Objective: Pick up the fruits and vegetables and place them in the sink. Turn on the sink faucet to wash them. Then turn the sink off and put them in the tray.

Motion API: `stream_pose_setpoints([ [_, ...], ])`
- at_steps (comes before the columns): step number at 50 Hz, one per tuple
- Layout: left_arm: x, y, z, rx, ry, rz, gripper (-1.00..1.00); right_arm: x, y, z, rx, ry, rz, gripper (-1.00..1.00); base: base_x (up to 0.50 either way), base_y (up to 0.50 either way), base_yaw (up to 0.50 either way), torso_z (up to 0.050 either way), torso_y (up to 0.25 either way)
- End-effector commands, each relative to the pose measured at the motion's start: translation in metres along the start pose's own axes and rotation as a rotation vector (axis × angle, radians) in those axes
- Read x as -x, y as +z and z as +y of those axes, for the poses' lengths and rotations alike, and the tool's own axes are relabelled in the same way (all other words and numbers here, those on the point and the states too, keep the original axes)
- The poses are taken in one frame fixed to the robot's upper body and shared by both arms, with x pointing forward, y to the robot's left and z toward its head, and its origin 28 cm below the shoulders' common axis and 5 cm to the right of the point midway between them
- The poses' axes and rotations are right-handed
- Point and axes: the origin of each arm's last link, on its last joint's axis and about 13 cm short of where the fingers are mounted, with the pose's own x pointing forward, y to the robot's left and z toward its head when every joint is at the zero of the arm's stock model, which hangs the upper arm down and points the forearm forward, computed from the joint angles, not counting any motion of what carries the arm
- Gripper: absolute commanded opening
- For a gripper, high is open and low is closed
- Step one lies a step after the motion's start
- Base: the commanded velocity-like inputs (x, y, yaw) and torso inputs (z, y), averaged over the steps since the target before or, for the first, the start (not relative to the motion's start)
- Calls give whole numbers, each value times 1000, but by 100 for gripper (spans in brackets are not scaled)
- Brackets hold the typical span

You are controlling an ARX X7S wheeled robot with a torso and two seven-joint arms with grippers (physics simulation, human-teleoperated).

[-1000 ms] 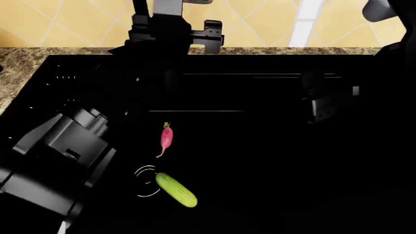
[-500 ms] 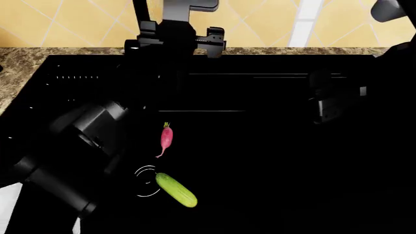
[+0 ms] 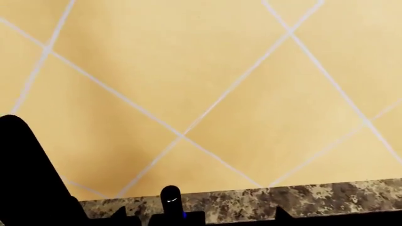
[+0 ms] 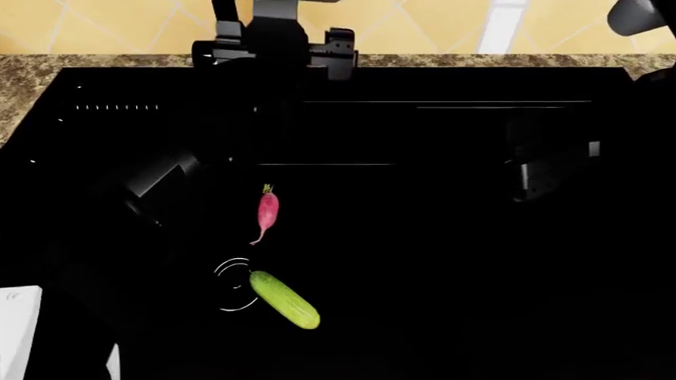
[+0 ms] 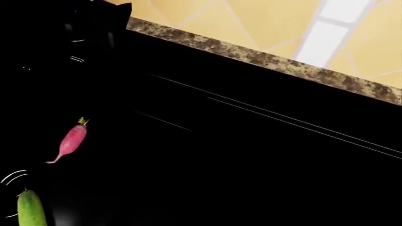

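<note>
The black sink [image 4: 444, 261] fills nearly everything in front of the robot, its basin so dark that the floor and walls run together; thin bright lines mark the far wall and a row of short glints at the far left marks the ribbed drainer. Behind it runs a strip of speckled granite [image 4: 454, 60], and above that the yellow tiled wall [image 3: 207, 84] with pale diagonal grout. The left arm [image 4: 158, 186] reaches from the near left up toward the far rim, where the left gripper [image 4: 277, 49] sits by the faucet [image 4: 226, 20]; I cannot tell how its fingers stand, since black lies on black there. The right gripper [image 4: 547, 170] hangs over the right half of the basin, well apart from the produce, and its fingers are likewise too dark to read. On the basin floor, left of centre, the cucumber [image 4: 284, 299] lies slantwise just beside the drain ring [image 4: 234, 283]. The radish [image 4: 267, 210] lies a little farther back, leaf end toward the wall, root tail pointing near.
</note>
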Motion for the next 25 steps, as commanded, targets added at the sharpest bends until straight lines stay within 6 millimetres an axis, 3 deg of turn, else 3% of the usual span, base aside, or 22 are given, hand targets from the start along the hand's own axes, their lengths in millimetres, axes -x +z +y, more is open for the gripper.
stream_pose_setpoints([
  [1, -1, 2, 1, -9, 15, -12, 100, 1, 0, -1, 4, -8, 0, 100, 0, 0, 0, 0, 0],
  [12, 1, -3, -4, -20, -25, -9, 100, 3, -1, -2, 2, -14, -3, 100, 0, 0, 0, 0, 0],
  [25, 2, 5, -4, -22, -47, -24, 100, 7, -2, -6, -10, -19, -9, 100, 0, 0, 0, 0, 0],
])
